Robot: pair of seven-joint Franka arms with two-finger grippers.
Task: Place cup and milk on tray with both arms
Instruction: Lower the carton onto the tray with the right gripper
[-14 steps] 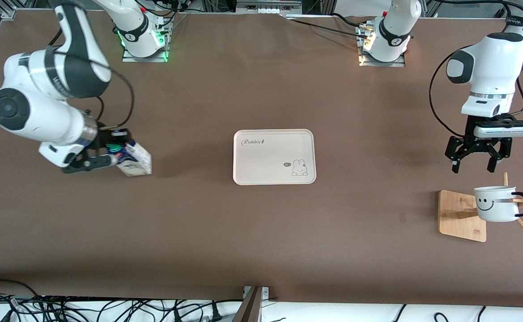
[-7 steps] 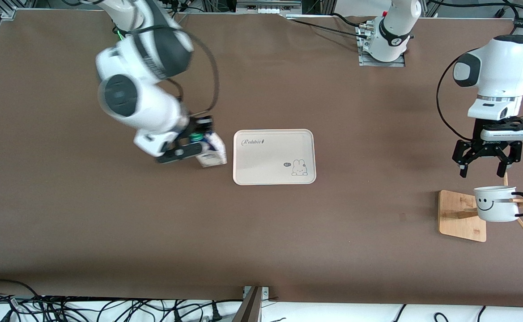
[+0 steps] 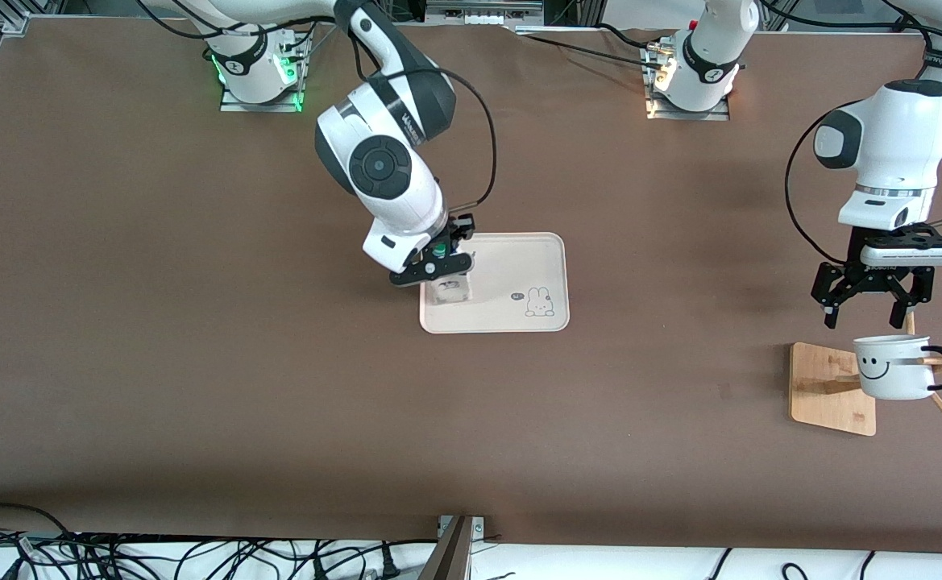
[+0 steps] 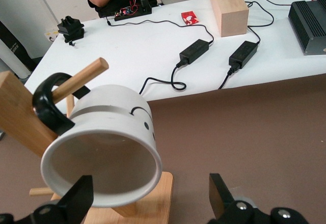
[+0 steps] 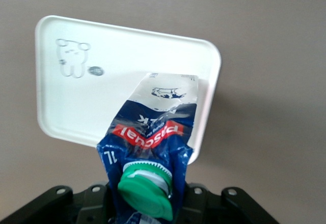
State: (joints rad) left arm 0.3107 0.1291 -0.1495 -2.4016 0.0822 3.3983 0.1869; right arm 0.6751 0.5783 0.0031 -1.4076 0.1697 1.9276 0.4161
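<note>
The milk [image 3: 448, 290] is a blue and white carton with a green cap [image 5: 147, 191]. My right gripper [image 3: 437, 262] is shut on its gabled top. The carton [image 5: 153, 127] sits over the end of the cream tray [image 3: 511, 274] toward the right arm; whether its base touches the tray [image 5: 102, 81] I cannot tell. The white smiley cup [image 3: 890, 368] hangs by its black handle on a peg of a wooden stand [image 3: 829, 387] toward the left arm's end. My left gripper [image 3: 864, 316] hovers open just above the cup [image 4: 102, 132], its fingers [image 4: 79, 201] not yet around the rim.
The stand's pegs [image 4: 81, 79] stick out around the cup. The rabbit drawing [image 3: 539, 302] marks the tray's end toward the left arm, which is bare. Cables [image 3: 197, 556] lie along the table's edge nearest the camera.
My right arm has swung the milk from the right arm's end of the table over to the tray. My left gripper has shifted slightly and come down closer to the cup.
</note>
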